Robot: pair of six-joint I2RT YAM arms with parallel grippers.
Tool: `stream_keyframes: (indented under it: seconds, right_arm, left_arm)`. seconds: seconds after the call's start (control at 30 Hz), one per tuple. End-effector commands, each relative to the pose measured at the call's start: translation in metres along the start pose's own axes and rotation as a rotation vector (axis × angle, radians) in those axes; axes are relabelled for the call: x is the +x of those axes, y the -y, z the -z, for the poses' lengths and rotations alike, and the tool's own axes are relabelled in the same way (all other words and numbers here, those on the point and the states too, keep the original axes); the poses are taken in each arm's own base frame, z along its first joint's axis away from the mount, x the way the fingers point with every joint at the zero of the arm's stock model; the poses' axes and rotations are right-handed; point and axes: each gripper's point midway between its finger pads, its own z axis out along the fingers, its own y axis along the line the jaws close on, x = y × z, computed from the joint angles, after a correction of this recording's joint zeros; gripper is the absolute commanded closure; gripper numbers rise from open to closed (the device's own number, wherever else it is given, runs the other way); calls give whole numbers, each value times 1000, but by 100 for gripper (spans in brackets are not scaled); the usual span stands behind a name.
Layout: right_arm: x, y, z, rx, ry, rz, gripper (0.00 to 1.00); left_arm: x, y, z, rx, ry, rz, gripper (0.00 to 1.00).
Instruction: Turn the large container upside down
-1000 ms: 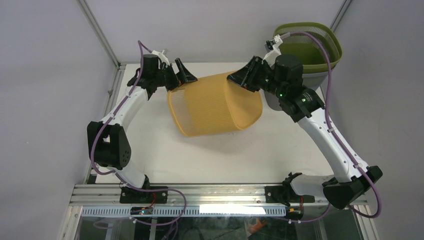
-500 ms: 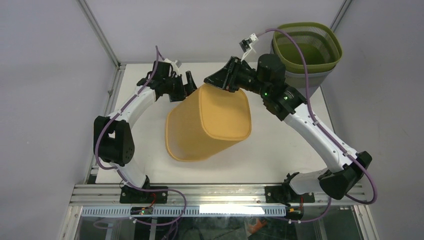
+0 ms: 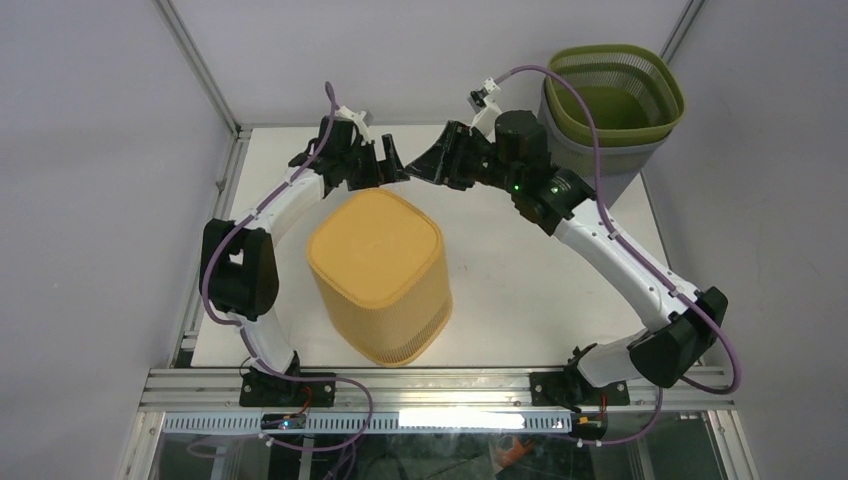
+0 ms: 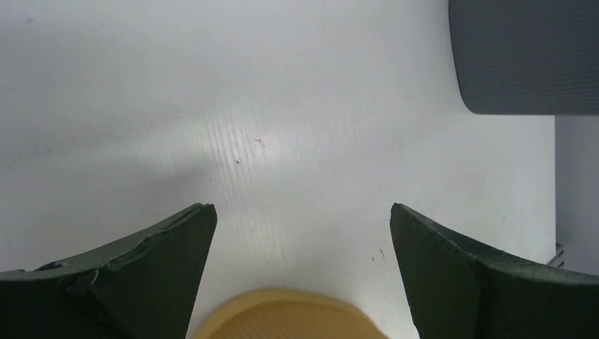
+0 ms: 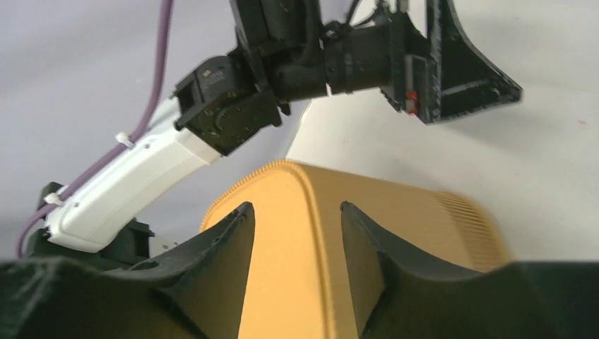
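The large yellow ribbed container stands upside down on the white table, solid base up. My left gripper is open just behind its far edge, not touching; the left wrist view shows a sliver of the base below the open gripper. My right gripper is open, a little behind and right of the container. In the right wrist view the container lies beyond the open gripper, with nothing held.
A green mesh basket sits nested in a grey one at the back right corner; the grey one's corner shows in the left wrist view. The left arm crosses the right wrist view. Metal frame rails run along the table's left and near edges.
The container has tipped from lying on its side to standing upside down nearer the front. The right gripper has let go of it and both grippers have drawn together behind it.
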Motion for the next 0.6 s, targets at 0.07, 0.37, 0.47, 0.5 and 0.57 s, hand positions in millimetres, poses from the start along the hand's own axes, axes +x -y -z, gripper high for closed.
stream_keyframes:
  seconds: [0.07, 0.37, 0.47, 0.5, 0.57]
  right_arm:
    - [-41, -9, 53, 151, 128, 213, 41]
    - [32, 45, 142, 323, -21, 281, 27]
    - [88, 46, 150, 161, -138, 273, 25]
    - [104, 45, 153, 93, -155, 268, 23]
    - [132, 36, 156, -61, -190, 254, 21]
  left_arm:
    - [-79, -9, 23, -79, 173, -29, 1]
    - [-164, 11, 124, -50, 428, -65, 1]
    - [-180, 44, 163, 18, 509, -128, 1]
    - [-181, 57, 175, 57, 522, -161, 1]
    - [-177, 86, 203, 146, 542, -226, 1]
